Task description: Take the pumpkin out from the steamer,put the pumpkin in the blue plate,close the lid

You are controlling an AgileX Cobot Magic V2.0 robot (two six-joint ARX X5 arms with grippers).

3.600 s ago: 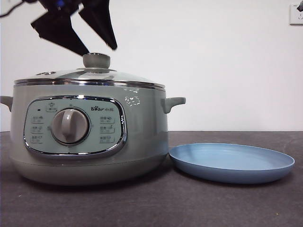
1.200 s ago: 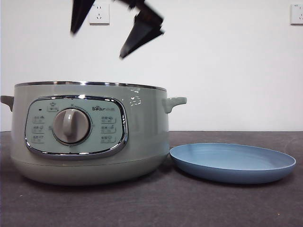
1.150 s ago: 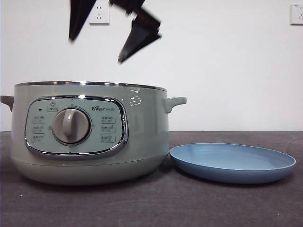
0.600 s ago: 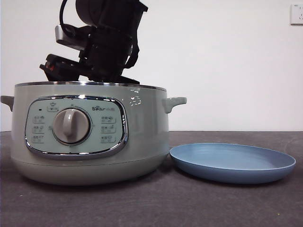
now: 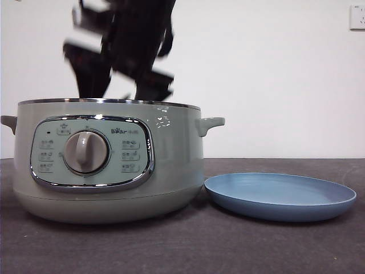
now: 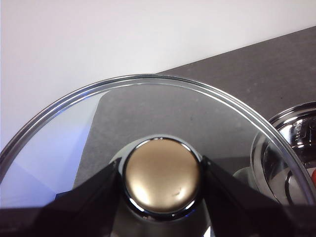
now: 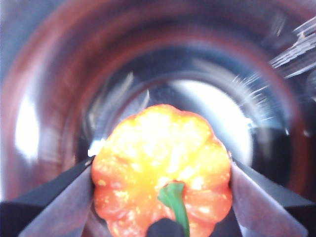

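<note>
The sage-green steamer (image 5: 108,160) stands open at the left, without its lid. My right gripper (image 7: 162,170) is shut on the orange-red pumpkin (image 7: 163,187), stem towards the camera, over the steamer's shiny inner bowl (image 7: 54,98). In the front view the right arm (image 5: 125,45) is a dark blur just above the steamer's rim, and the pumpkin is hidden there. My left gripper (image 6: 162,174) is shut on the knob of the glass lid (image 6: 148,108) and holds it over the table beside the steamer (image 6: 291,148). The blue plate (image 5: 279,197) lies empty to the right of the steamer.
The dark table (image 5: 182,245) runs in front of the steamer and the plate. A white wall with a socket (image 5: 357,16) is behind. The steamer's side handle (image 5: 210,123) sticks out towards the plate.
The lid has come off the steamer since the oldest frame. The right arm went down into the steamer half a second ago and is now higher and blurred, with the pumpkin in its jaws.
</note>
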